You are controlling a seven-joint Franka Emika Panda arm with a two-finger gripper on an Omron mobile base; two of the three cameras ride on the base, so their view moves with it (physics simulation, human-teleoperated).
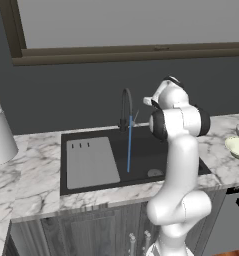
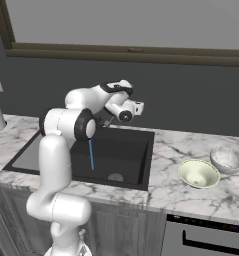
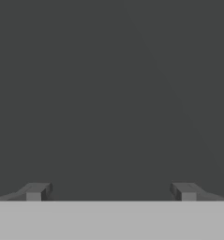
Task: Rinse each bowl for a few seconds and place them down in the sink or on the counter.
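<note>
On the left of the white marble counter point(image 1: 31, 170) stands a tall white cylinder point(image 1: 0, 136). Next comes the black sink point(image 1: 141, 145), set into the counter, with a grey drainboard panel point(image 1: 91, 162) in its left part and a round drain point(image 2: 115, 176) near the front. A thin blue stream of water point(image 1: 129, 147) falls straight down from the dark curved faucet point(image 1: 126, 107) into the basin. To the right of the sink, two bowls stand on the counter just beside each other: a pale greenish-cream bowl point(image 2: 198, 173) and behind it a greyer bowl point(image 2: 227, 160). Both are upright. The gripper point(image 3: 111, 192) has its fingers point(image 3: 36, 191) wide apart and holds nothing; it faces the dark wall point(image 3: 108, 93).
</note>
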